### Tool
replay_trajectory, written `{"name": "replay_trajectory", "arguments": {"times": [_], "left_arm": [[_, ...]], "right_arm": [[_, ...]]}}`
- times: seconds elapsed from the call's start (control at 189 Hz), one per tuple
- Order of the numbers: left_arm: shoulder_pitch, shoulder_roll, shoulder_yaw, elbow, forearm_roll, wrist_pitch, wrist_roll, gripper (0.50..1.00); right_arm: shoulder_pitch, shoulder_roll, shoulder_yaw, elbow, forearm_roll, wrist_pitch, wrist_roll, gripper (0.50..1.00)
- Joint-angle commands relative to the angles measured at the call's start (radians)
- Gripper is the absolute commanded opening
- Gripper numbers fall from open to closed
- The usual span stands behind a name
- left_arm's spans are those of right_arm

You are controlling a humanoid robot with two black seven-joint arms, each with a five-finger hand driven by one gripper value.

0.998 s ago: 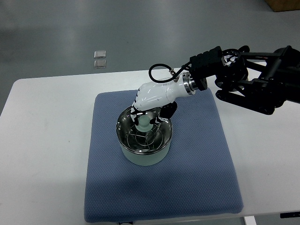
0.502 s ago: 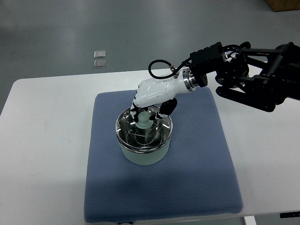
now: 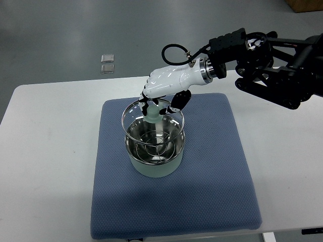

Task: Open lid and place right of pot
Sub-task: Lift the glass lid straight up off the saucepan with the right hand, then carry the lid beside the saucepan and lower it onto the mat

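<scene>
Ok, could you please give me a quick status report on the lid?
Right hand shut on glass lid knob. Lid lifted clear above pot, not yet moved right. Blue mat right of pot bare.

pot (image 3: 154, 159) on mat (image 3: 212, 191) | mat on table (image 3: 45, 151) | lid (image 3: 153, 117) above pot, in right robot hand (image 3: 160, 101)

Blue mat (image 3: 212, 176), seemingly pale-green pot (image 3: 154, 169)

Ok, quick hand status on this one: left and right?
Left hand: not in view.
Right hand: shut on the knob of the glass lid, which is lifted above the pot.
</scene>
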Motion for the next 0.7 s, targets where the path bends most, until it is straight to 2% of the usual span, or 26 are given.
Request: {"name": "replay_trajectory", "arguments": {"times": [0.0,0.227,0.364,0.47,0.697], "left_arm": [[0.000,0.000,0.000,0.000,0.000,0.000,0.000,1.000],[0.000,0.000,0.000,0.000,0.000,0.000,0.000,1.000],[0.000,0.000,0.000,0.000,0.001,0.000,0.000,1.000],[-0.001,0.000,0.000,0.000,0.000,0.000,0.000,1.000],[0.000,0.000,0.000,0.000,0.000,0.000,0.000,1.000]], "right_arm": [[-0.006,-0.001,0.026,-0.049,0.007,-0.003,0.000,0.500],[-0.035,-0.052,0.034,-0.167,0.012,-0.018,0.000,0.500],[-0.086,-0.087,0.017,-0.207,0.011,-0.076,0.000,0.500],[-0.130,-0.115,0.012,-0.216,0.011,-0.102,0.000,0.500],[-0.203,-0.144,0.008,-0.216,0.004,-0.110,0.000,0.500]]}}
